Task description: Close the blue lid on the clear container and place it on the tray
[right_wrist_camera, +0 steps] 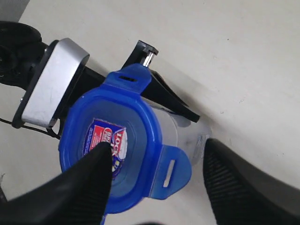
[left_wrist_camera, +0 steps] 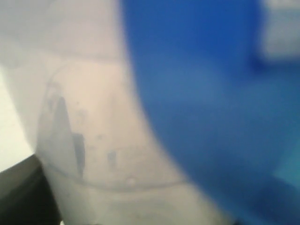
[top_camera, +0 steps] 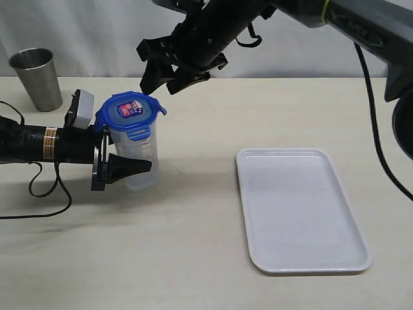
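The clear container (top_camera: pixel 146 147) stands upright on the surface (top_camera: pixel 193 258), well apart from the white tray (top_camera: pixel 303 213) to its right. The left pincer (top_camera: pixel 139 163) is clenched on its body from the side. The blue lid (top_camera: pixel 132 110) sits on top, one side flap sticking out. The right pincer (top_camera: pixel 158 87) hangs just above the lid, fingers spread, grasping nothing. A metal cup (top_camera: pixel 35 77) stands at the back left.

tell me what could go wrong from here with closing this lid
At least two flaps of the blue lid stick out unsnapped; moved like this, the lid might pop off.
The right gripper hangs open above the lid; an off-centre push could tilt the clear container in the left gripper's side grip.
Tall and narrow, it may also topple on the tray.
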### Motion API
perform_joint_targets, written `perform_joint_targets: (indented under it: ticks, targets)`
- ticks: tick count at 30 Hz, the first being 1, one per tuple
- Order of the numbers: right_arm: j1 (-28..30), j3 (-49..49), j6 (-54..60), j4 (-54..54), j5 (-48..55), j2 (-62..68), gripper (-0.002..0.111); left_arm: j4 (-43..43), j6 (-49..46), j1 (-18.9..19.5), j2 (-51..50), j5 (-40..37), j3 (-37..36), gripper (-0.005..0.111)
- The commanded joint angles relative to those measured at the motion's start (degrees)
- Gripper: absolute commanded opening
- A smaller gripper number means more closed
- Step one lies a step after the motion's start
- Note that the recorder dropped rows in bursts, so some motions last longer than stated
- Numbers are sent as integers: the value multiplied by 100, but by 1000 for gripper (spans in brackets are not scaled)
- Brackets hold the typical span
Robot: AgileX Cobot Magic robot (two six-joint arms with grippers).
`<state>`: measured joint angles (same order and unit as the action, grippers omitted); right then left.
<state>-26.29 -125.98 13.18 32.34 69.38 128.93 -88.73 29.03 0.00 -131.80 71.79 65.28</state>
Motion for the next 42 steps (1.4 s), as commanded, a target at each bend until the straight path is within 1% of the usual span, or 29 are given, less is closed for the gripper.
perform_joint_targets:
  ticks: [1, 5, 14, 20, 24, 26, 30, 32, 39, 42]
  targets:
    - [12, 22, 54, 218, 58, -11, 56, -226, -39, -7, -32, -183, 11, 0]
    - [-27, 22, 51, 282, 58, -11, 56, -226, -39, -7, -32, -183, 11, 0]
    - [-390, 284, -106, -368, 58, -22, 56, -177, -38, -7, -32, -183, 11, 0]
    - [-390, 284, -160, -272, 58, -20, 56, -178, -27, -7, -32, -183, 11, 0]
    - [-390, 284, -123, 22, 58, 95, 55, -178, -27, -7, -32, -183, 11, 0]
    - [-390, 284, -99, 87, 58, 175, 52, -178, -27, -7, -32, -183, 11, 0]
    - [-390, 298, -41, 170, 58, 316, 38, -178, -27, -7, -32, -183, 11, 0]
    - [-390, 311, -41, 170, 58, 388, 34, -178, -3, -7, -32, -183, 11, 0]
    - [-390, 523, 62, 193, 58, 599, 33, -178, -3, -7, -32, -183, 11, 0]
    - [-390, 684, 422, 711, 58, 736, 33, -178, 64, -7, -32, -183, 11, 0]
